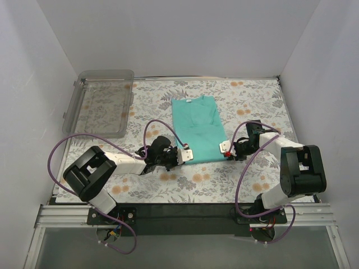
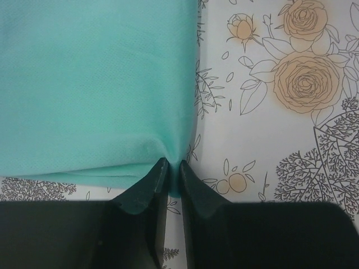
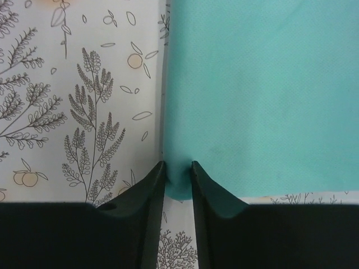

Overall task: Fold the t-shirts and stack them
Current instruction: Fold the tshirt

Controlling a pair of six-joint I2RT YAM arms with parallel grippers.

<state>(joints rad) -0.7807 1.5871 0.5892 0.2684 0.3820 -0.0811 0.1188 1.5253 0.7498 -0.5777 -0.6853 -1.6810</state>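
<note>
A plain teal t-shirt (image 1: 197, 126) lies flat on the flowered table, folded into a long narrow shape with its neck at the far end. My left gripper (image 1: 188, 152) is at its near left corner. In the left wrist view the teal cloth (image 2: 95, 84) is puckered into the left gripper (image 2: 173, 163), whose jaws are pinched almost together on the corner. My right gripper (image 1: 224, 148) is at the near right corner. In the right wrist view the corner of the t-shirt (image 3: 263, 95) fills the gap between the jaws of the right gripper (image 3: 178, 163), which are closing on it.
A clear plastic bin (image 1: 101, 101) stands at the back left of the table. White walls close in the table on the left, far and right sides. Purple cables loop off both arms near the front edge.
</note>
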